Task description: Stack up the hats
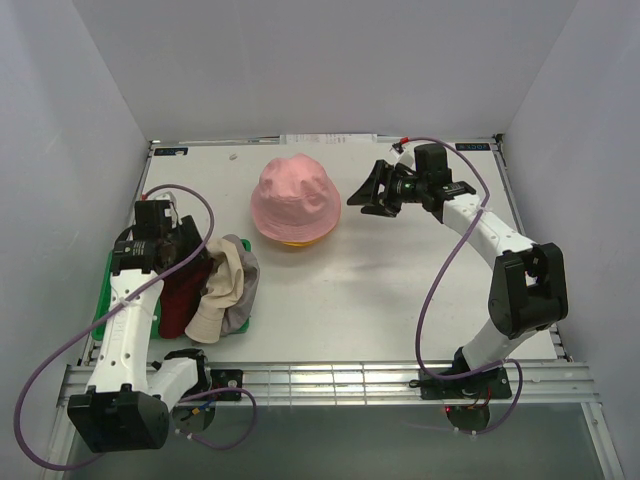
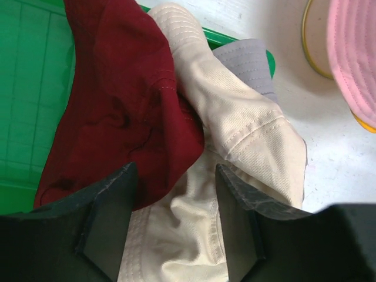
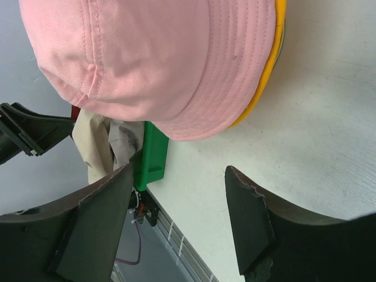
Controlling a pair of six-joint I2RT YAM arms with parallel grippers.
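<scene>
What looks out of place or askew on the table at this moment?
The dark red hat, cream hat and grey hat lie crumpled in a heap, spilling off the green tray onto the table. The pink hat covers the yellow hat neatly; nothing odd there.

No text, brand, number or sign can be read in any view. A small dark mark (image 1: 170,151) is seen at the far left corner of the table (image 1: 380,300), but nothing on it can be made out.
</scene>
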